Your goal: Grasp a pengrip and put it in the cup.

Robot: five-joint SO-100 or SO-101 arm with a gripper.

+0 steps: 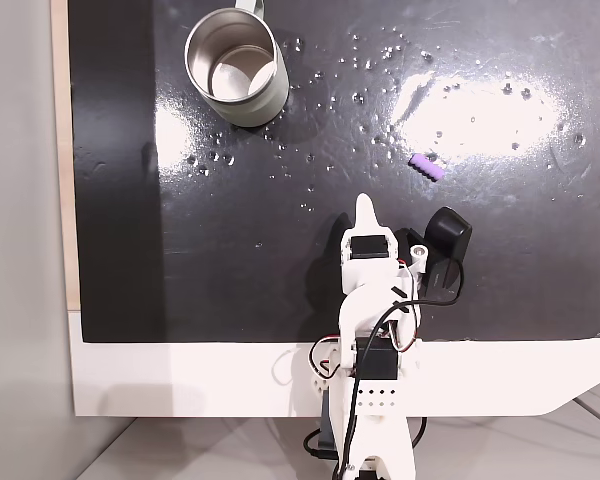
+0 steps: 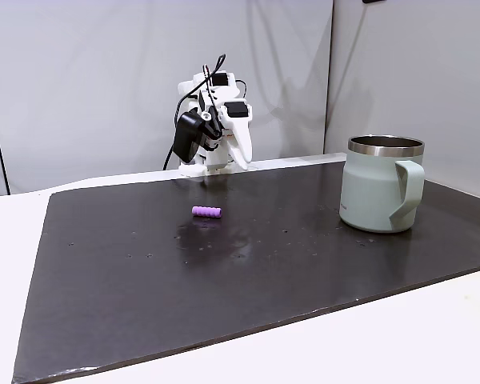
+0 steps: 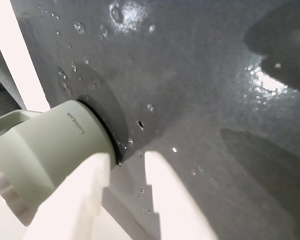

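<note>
The pengrip (image 1: 426, 167) is a tiny purple ribbed tube lying on the black mat, also visible in the other fixed view (image 2: 207, 212). The cup (image 1: 265, 100) stands upright at the mat's far left corner, metal inside, pale green outside (image 2: 372, 192), handle on its side. In the wrist view the cup (image 3: 45, 145) lies at the lower left. My gripper (image 1: 365, 205) is folded back near the arm's base, well short of the pengrip and far from the cup. Its white fingers (image 3: 160, 190) stand a little apart, but the gripper (image 3: 126, 156) is nearly shut and holds nothing.
The black mat (image 1: 230, 250) is wet, with water droplets (image 1: 380, 60) scattered across its far half and bright glare on the right. A white table border (image 1: 180, 380) surrounds it. The arm's base (image 1: 365, 400) sits at the near edge.
</note>
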